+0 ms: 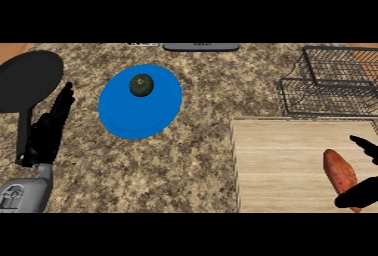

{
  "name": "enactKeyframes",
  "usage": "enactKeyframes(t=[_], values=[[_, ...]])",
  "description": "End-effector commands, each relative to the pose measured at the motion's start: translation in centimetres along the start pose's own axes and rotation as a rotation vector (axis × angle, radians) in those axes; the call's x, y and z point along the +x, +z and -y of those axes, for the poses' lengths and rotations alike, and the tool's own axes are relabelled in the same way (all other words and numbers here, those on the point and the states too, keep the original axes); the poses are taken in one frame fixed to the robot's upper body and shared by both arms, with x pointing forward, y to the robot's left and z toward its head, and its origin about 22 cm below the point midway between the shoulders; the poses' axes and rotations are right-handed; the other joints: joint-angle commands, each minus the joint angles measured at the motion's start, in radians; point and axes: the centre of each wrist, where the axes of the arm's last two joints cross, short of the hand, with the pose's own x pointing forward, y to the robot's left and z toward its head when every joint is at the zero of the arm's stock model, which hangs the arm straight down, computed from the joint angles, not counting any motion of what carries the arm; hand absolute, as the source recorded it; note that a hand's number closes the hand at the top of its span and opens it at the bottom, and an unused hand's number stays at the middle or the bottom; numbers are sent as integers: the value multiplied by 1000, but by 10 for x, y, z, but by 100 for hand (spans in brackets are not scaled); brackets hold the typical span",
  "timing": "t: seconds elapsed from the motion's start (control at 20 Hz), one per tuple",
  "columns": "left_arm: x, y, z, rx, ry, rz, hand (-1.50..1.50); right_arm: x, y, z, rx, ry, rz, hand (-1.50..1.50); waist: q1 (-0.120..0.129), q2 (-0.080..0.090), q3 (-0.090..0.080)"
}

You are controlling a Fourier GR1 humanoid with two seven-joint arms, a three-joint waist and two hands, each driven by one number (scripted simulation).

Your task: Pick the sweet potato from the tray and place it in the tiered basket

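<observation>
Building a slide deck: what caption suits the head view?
Right robot hand at the sweet potato on the wooden tray, tiered basket beyond.

You get bright, even light across the whole counter (pixel 184 165), seemingly from above. Blue plate (pixel 129 117) reads flat in colour, a bit darker along its lower rim. Wooden tray (pixel 288 150) looks pale, with a thin dark line down its left edge. Sweet potato (pixel 338 170) carries soft shading across its skin. Left hand (pixel 46 132), right hand (pixel 360 196) and pan (pixel 29 80) show as plain black shapes with hardly any shading.
</observation>
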Motion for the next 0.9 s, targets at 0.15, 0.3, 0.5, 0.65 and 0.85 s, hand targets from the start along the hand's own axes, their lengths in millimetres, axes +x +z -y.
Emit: enactKeyframes(t=[0.15, 0.3, 0.5, 0.65, 0.85], values=[[-11, 9, -2, 5, -6, -3, 0, 5, 9, -27, 60, 33, -43, -150, -4, -1, -1], [-6, -4, 9, 12, -2, -20, 0, 15, -25, -18, 93, 23, -43, -150, 1, 1, 0], [9, 6, 13, 4, -11, 6, 0, 16, -19, -27, 196, 167, 44, 150, 12, 1, 0], [-3, 4, 2, 10, -12, -8, 0, 11, -8, -42, 99, 240, 65, 150, -1, 0, 0], [4, 3, 2, 12, -9, -2, 0, 0, -25, -29, 111, 77, 66, 150, 0, 0, 0]])
